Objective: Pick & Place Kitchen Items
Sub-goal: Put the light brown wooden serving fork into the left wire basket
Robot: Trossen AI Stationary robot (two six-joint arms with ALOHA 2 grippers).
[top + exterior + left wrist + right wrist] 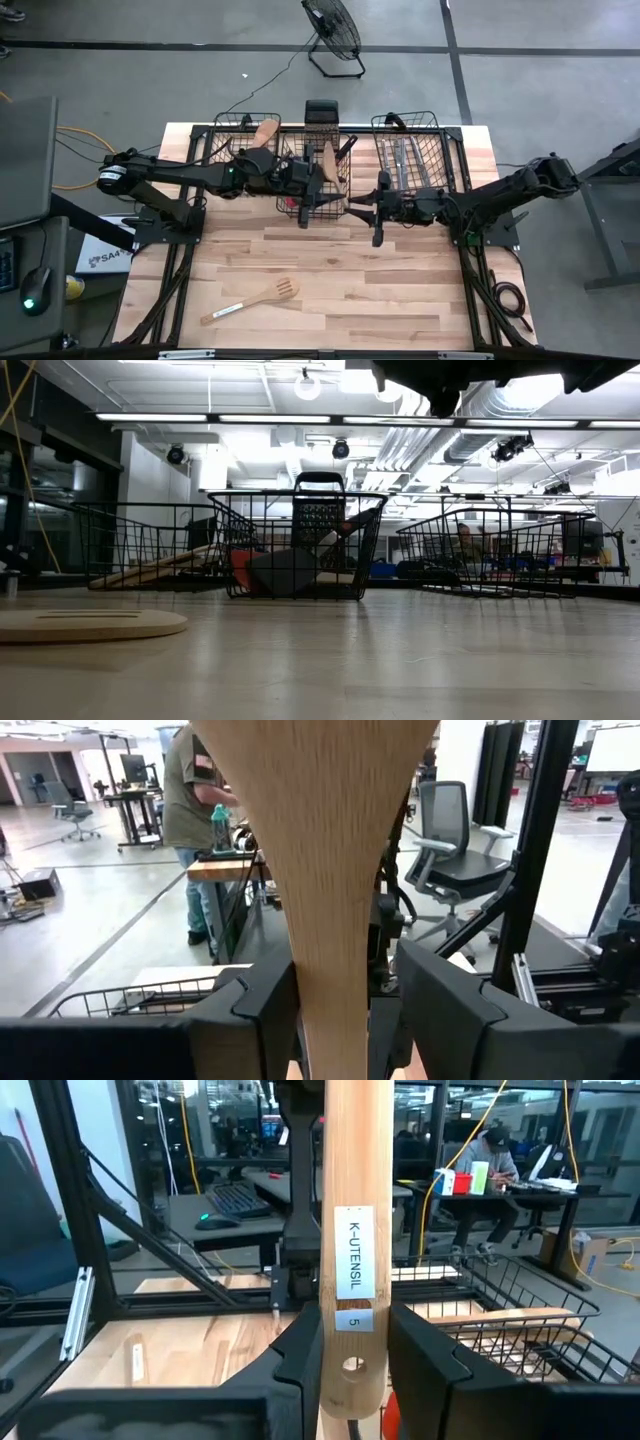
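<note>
Left gripper, part open around a pale wooden spatula whose blade flares away from the fingers; in the high view the same gripper sits over the middle wire basket. Right gripper, closed on a round wooden handle bearing a "K-UTENSIL" label; in the high view it hangs over the counter just in front of the right wire basket, and the piece appears to stand roughly upright, though the view is too small to be sure. The two grippers face each other across the gap between these baskets. The left arm's spatula is already above a basket, its long axis roughly across the gripper's reach, so placing it there looks the shorter move.

Outward: the left wire basket holds pale wooden utensils, the right one silver cutlery. A slotted wooden spatula lies alone near the counter's front left, well apart from both arms, nearer the left. Beyond the counter, a floor fan, desks, office chairs and a standing person.
</note>
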